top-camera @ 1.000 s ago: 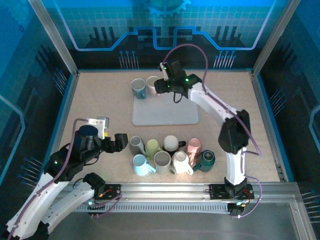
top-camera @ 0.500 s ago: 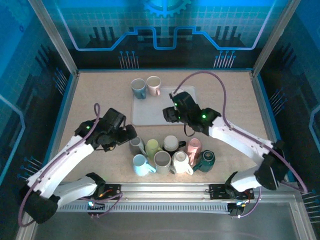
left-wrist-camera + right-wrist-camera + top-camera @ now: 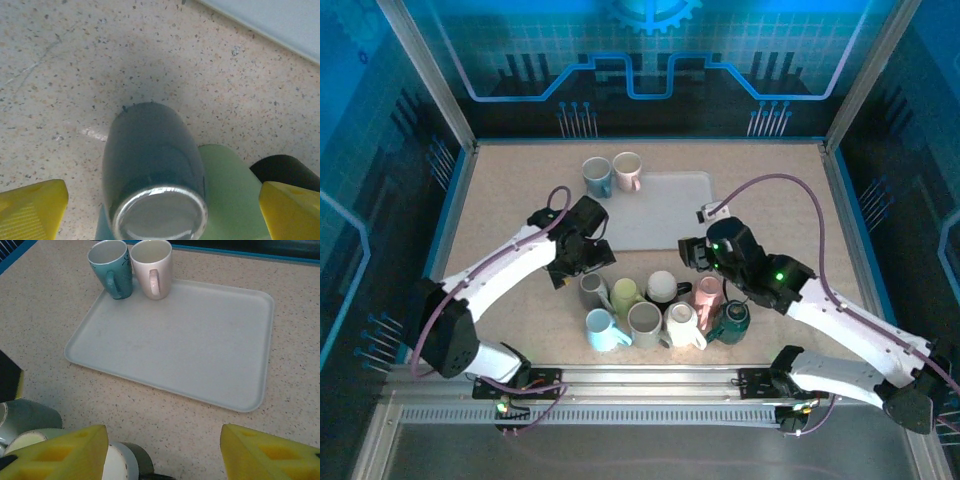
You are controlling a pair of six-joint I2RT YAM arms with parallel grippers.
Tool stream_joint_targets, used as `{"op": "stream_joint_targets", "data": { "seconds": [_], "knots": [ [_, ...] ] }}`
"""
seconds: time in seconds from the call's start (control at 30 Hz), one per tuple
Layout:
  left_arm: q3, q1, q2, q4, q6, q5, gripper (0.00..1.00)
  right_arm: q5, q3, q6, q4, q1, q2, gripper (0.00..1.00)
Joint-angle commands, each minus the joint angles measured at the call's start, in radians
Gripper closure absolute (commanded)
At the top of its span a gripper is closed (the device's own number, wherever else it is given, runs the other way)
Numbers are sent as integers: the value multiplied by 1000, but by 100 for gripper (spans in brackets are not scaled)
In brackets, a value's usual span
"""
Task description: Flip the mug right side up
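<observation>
A dark grey mug (image 3: 150,150) stands upside down at the left end of a mug cluster, its ringed base (image 3: 160,212) facing my left wrist camera. My left gripper (image 3: 162,210) hangs open over it, one yellow fingertip (image 3: 32,207) on each side, apart from the mug. From above, the left gripper (image 3: 578,270) is just behind this grey mug (image 3: 592,290). My right gripper (image 3: 692,255) hovers open between the tray and the cluster. Nothing lies between its yellow fingertips (image 3: 60,452); bare table and a white mug base (image 3: 120,465) show below.
A grey tray (image 3: 670,215) lies mid-table with a teal mug (image 3: 597,177) and a pink mug (image 3: 627,170) upright at its back left corner. Several more mugs crowd the front centre: pale green (image 3: 625,295), white (image 3: 661,285), pink (image 3: 708,292), dark green (image 3: 733,318).
My left arm has swung in from the front left to hang over the grey mug. My right arm has drawn back from the pink mug on the tray toward the cluster.
</observation>
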Motion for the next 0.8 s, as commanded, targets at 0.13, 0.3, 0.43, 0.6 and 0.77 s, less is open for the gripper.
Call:
{"op": "stream_joint_targets", "data": {
  "seconds": [0.13, 0.3, 0.43, 0.6, 0.77],
  "knots": [
    [-57, -5, 79, 80, -52, 101, 1, 59, -14, -14, -10, 13, -9, 37],
    [-92, -5, 107, 102, -74, 107, 3, 57, -3, -17, 0, 13, 22, 37],
    [-107, -3, 126, 105, -92, 105, 6, 65, -21, -12, 17, 13, 20, 37],
    [-123, -4, 133, 111, -101, 97, 15, 78, -43, -2, 21, 13, 8, 37],
    [-118, -3, 136, 103, -95, 78, 23, 84, -49, 6, 23, 13, -7, 37]
  ]
}}
